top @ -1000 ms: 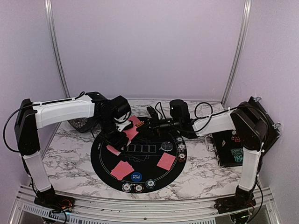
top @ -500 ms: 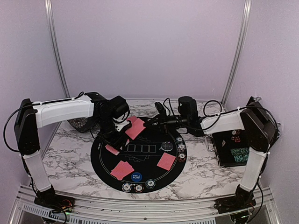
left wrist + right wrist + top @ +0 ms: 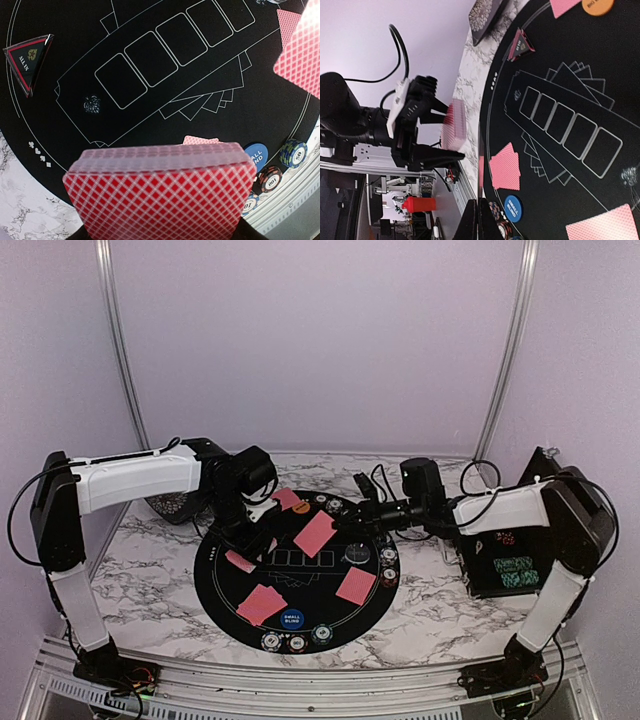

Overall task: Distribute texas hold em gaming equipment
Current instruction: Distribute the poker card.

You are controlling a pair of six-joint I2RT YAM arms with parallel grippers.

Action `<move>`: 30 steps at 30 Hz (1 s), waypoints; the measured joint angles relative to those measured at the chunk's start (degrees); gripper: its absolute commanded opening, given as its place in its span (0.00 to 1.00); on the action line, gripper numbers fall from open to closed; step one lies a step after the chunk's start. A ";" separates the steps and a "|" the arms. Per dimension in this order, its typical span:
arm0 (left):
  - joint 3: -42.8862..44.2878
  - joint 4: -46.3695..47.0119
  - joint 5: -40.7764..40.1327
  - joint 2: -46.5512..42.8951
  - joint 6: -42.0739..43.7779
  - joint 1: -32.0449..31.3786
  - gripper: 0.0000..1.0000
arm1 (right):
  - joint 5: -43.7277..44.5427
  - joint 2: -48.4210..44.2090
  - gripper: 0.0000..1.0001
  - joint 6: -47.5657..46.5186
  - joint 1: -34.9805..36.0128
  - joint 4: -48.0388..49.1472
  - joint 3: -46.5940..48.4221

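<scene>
Top view. Found the right gripper (image 3: 343, 524) clamped on a single red-backed card (image 3: 316, 533), held tilted above the round black mat (image 3: 225, 585), just behind its printed row of boxes. Noted the left gripper (image 3: 255, 528) high over the mat's left part. Recorded dealt cards (image 3: 262, 603) face down at near left and near right, a blue button (image 3: 291, 618) near the front edge, chips (image 3: 297, 643) just beside it, and an orange button (image 3: 301, 507) at the far edge.

Left wrist. Found the jaws closed on the deck (image 3: 160, 192). Noted a triangular marker (image 3: 27, 59) flat on the mat.

Right wrist. Saw fingertips (image 3: 476, 220) pressed together, with only a thin red edge showing above them.
</scene>
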 measured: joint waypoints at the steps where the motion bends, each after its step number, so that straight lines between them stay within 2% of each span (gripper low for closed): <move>1: 0.00 0.00 0.00 0.00 0.00 0.00 0.57 | 0.50 -1.16 0.00 -1.70 -0.07 -2.10 -1.14; 15: 0.00 0.00 0.02 0.00 0.02 0.15 0.57 | 5.73 -5.14 0.00 -16.81 -0.31 -20.85 -6.95; 30: 0.00 0.00 0.07 0.00 0.00 0.15 0.57 | 8.98 -5.53 0.00 -21.00 -0.33 -25.88 -8.63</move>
